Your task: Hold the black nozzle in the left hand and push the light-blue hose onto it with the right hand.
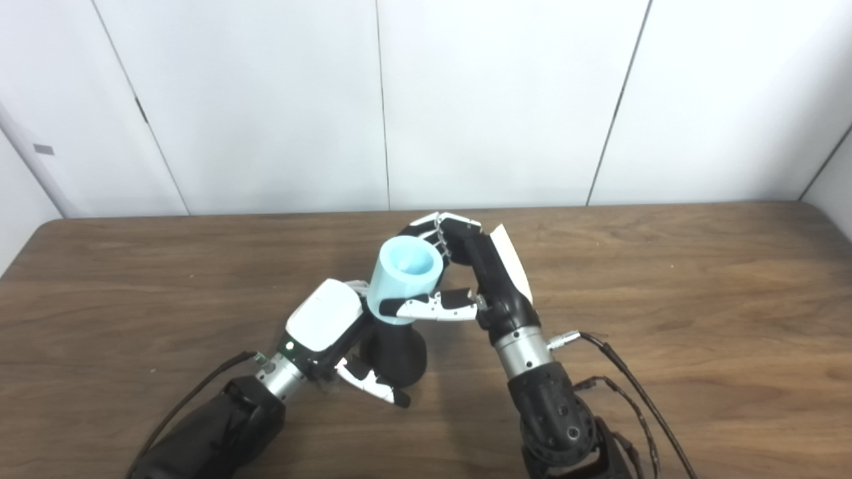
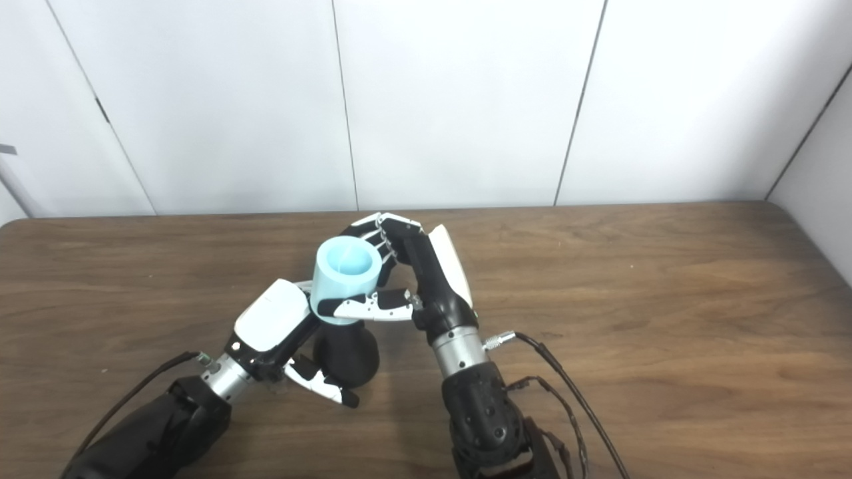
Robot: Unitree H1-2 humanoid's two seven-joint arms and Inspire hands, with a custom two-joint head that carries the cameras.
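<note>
The black nozzle [image 1: 394, 356] stands near the middle of the brown table [image 1: 665, 279], wide end down. My left hand [image 1: 326, 326] is shut on it from the left, thumb across its front. The light-blue hose [image 1: 403, 279], a short thick tube with its open end up, sits on top of the nozzle. My right hand [image 1: 466, 273] is shut on the hose, fingers behind it and thumb across its lower front. The joint between hose and nozzle is partly hidden by the thumb. Both also show in the right eye view: the nozzle [image 2: 346, 356] and the hose [image 2: 345, 276].
Black cables [image 1: 626, 392] trail from my right wrist across the table toward the near edge. A cable [image 1: 193, 392] also runs along my left forearm. A white panelled wall [image 1: 426, 100] stands behind the table's far edge.
</note>
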